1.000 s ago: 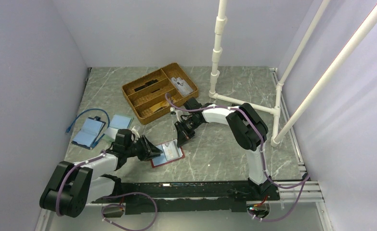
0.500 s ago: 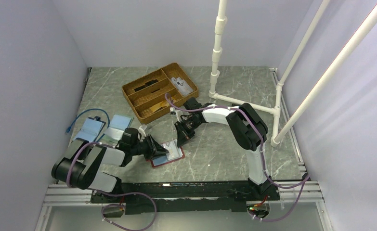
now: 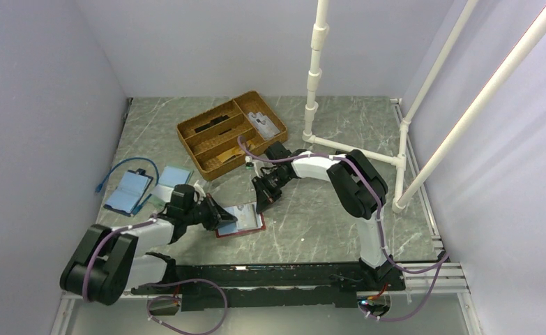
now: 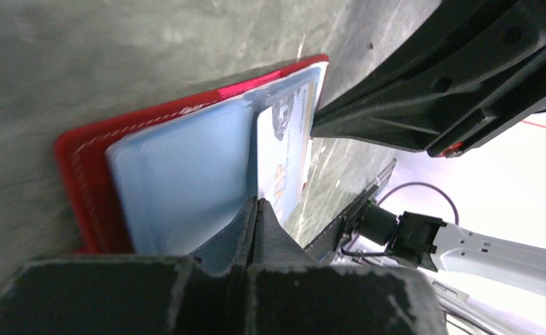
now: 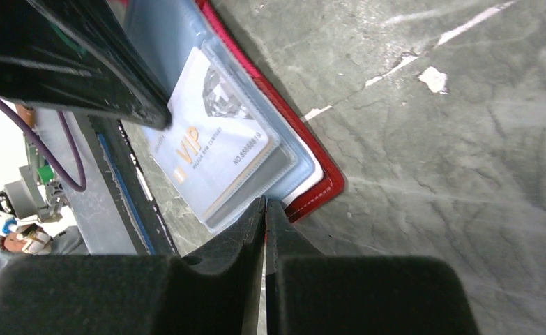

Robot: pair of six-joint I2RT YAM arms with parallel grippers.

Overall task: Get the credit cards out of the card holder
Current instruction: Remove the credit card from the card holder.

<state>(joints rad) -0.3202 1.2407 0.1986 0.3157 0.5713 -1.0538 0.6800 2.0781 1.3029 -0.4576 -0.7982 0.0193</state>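
Card holder [image 4: 81, 174] lies open on the tabletop [image 5: 430, 174], between both tools. Right tool [image 5: 264, 213], pressed together, rests its tip at the holder's red edge; we judge it is steadying the holder. Left tool [image 4: 256, 216], also pressed together, touches the inside just beside the pocketed credit card [image 5: 214, 150]. A second earlier its jaws stood spread.

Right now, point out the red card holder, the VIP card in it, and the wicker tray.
red card holder [image 4: 81, 181]: left wrist view, red stitched rim.
VIP card [image 5: 214, 143]: right wrist view, printed face behind the clear pocket.
wicker tray [image 3: 192, 154]: top external view, near-left wall.
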